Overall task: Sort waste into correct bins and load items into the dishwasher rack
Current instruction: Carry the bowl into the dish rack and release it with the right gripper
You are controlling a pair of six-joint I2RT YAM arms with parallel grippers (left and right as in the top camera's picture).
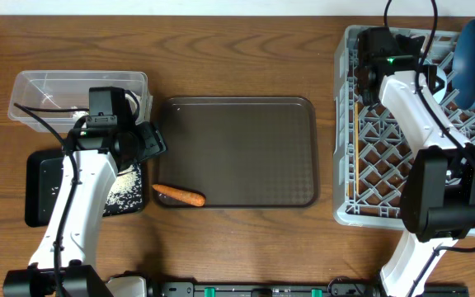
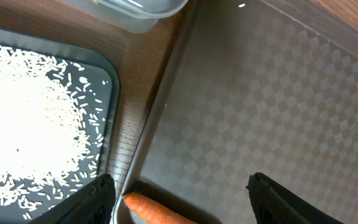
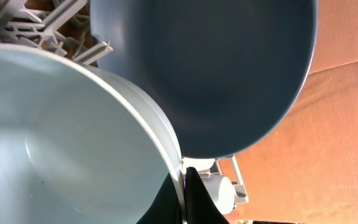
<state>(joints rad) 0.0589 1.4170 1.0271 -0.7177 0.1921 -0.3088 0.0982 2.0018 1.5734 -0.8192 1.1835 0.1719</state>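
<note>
Sitting at the far left are a clear plastic tub (image 1: 79, 92) and, nearer the robot, a flat black tray (image 1: 41, 183) that is carrying a spread of white rice scraps (image 2: 23, 124). Just right of them, the left gripper (image 2: 182, 186) is hanging with its fingers spread wide and gripping nothing, well above the left edge of a dark brown serving tray (image 1: 246, 140). A small orange carrot (image 1: 178, 195) is lying in the tray's near left corner, its tip close against the raised rim and well below the fingers. The fingers are risking landing on the rim, or catching only the carrot's tapered tip, so it may be swivelling or rolling away. At the far right, the grey dishwasher rack (image 1: 371, 157) is holding a dark blue bowl (image 3: 216, 68) on edge with a white bowl (image 3: 55, 137) leaning close beside it. The right gripper (image 3: 190, 193) is sitting at the white bowl's rim; it is clenched shut. A careless pull here could be knocking bowl against bowl.
</note>
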